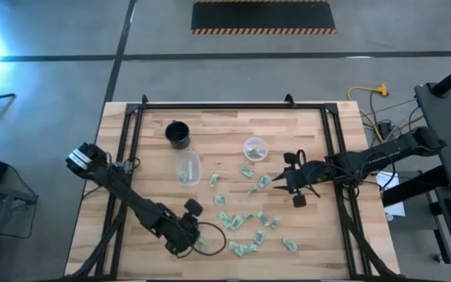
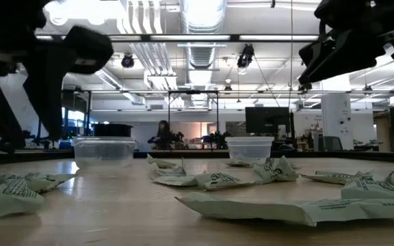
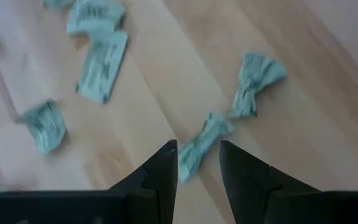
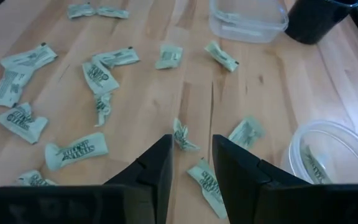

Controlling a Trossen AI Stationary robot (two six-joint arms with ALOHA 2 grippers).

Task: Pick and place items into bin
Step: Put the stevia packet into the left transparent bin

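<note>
Many small pale green-and-white wrinkly items point(image 1: 245, 223) lie scattered over the wooden table. My left gripper point(image 1: 194, 241) is near the table's near edge. In the left wrist view it point(image 3: 197, 152) is open, and one twisted item point(image 3: 199, 148) shows between its fingertips. My right gripper point(image 1: 282, 180) is right of the table's middle. It point(image 4: 190, 144) is open over a small crumpled item point(image 4: 182, 137). Two clear tubs point(image 1: 187, 166) point(image 1: 254, 147) stand on the table; the right one point(image 4: 328, 155) has a piece inside.
A black cup point(image 1: 178, 134) stands near the far left of the table, beside a clear tub point(image 4: 247, 18). A dark frame rail point(image 1: 225, 107) runs along the far edge and both sides. Bare wood point(image 1: 312, 133) lies at the far right.
</note>
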